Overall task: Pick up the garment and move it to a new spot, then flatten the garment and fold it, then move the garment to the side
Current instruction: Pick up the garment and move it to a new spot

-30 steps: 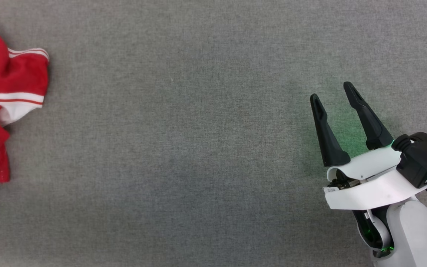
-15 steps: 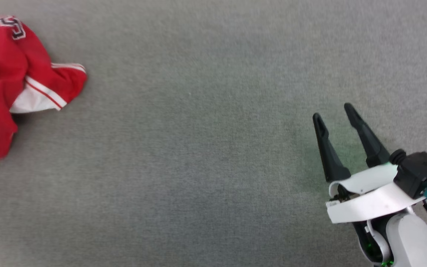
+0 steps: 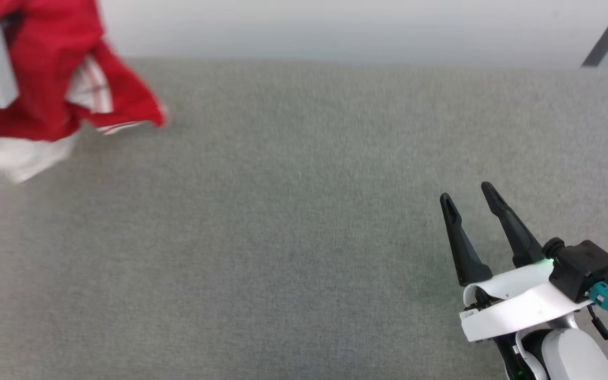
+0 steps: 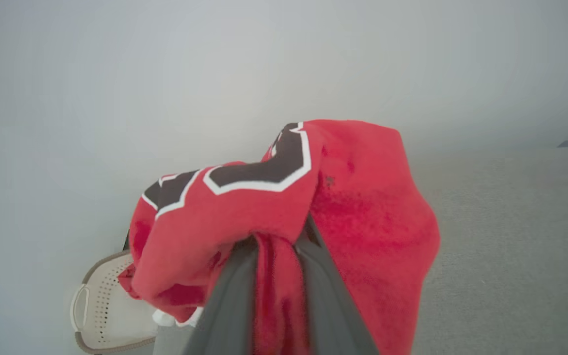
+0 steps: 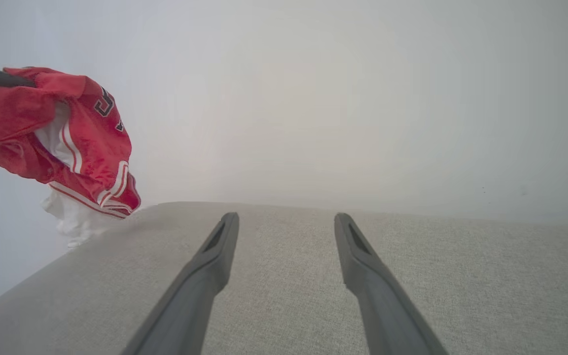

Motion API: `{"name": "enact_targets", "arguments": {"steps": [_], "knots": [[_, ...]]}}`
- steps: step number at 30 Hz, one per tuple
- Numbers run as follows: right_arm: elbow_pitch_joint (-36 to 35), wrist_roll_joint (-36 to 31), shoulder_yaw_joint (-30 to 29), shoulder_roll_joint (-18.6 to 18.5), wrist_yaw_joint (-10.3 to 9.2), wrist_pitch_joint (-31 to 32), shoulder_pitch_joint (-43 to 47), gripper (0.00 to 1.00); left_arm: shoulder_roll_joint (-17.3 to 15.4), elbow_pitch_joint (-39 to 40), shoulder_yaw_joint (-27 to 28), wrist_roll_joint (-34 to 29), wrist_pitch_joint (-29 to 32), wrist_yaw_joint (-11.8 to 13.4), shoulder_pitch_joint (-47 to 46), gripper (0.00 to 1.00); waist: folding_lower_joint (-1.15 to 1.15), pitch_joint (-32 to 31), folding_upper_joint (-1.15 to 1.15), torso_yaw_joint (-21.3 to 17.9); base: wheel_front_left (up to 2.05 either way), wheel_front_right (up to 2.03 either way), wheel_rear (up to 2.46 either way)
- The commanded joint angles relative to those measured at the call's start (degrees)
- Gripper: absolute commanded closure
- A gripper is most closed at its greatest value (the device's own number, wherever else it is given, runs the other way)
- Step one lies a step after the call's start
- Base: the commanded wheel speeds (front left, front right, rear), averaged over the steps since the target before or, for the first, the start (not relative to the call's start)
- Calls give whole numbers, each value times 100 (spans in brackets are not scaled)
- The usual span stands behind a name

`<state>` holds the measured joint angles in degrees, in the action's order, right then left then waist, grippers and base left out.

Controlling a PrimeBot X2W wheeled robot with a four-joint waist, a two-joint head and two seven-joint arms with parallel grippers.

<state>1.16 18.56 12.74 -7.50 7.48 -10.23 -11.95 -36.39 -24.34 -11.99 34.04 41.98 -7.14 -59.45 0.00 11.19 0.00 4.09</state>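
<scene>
The left gripper [image 4: 280, 240] is pinched narrow on a bunched fold of the garment [image 4: 368, 197], which drapes over its fingertips and hangs below them as a crumpled lump with no readable long axis. Beyond it, toward the other arm, the grey cloth surface [image 3: 283, 237] lies bare. The right gripper [image 3: 465, 192] sits well above that surface, jaws wide and empty, well apart from the garment, which is up and to its left. The carry looks to be the left arm's alone.
</scene>
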Motion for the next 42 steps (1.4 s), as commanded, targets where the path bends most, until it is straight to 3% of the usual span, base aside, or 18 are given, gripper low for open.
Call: {"name": "enact_targets", "arguments": {"steps": [1, 12, 20, 25, 35, 42], "knots": [[12, 19, -27, 10, 2, -20, 132, 0, 11, 81, -1, 54, 37, -22, 7, 100, 0, -387, 0, 89, 0, 0, 0], [89, -78, -561, 10, 2, -71, 364, 0, 451, 1795, -264, 576, 703, 86, 425, 100, 0, -828, 0, -327, 0, 0, 0], [-6, -206, -1231, 73, 2, -96, 545, 0, 638, 2979, -523, 825, 1104, 178, 713, 100, 0, -757, 0, -901, 0, 0, 0], [-81, -261, -1560, 166, 2, -127, 610, 0, 915, 3599, -807, 1032, 1283, 200, 783, 100, 0, -635, 0, -1296, 0, 0, 0], [-30, -247, -1742, 359, 2, -251, 576, 0, 1462, 4136, -1412, 1207, 1365, 117, 616, 100, 0, -223, 0, -1949, 0, 0, 0], [109, -160, -1708, 424, 2, -372, 445, 0, 1257, 4204, -1727, 1377, 1388, 12, 815, 100, 0, 63, 0, -2127, 0, 0, 0]]}}
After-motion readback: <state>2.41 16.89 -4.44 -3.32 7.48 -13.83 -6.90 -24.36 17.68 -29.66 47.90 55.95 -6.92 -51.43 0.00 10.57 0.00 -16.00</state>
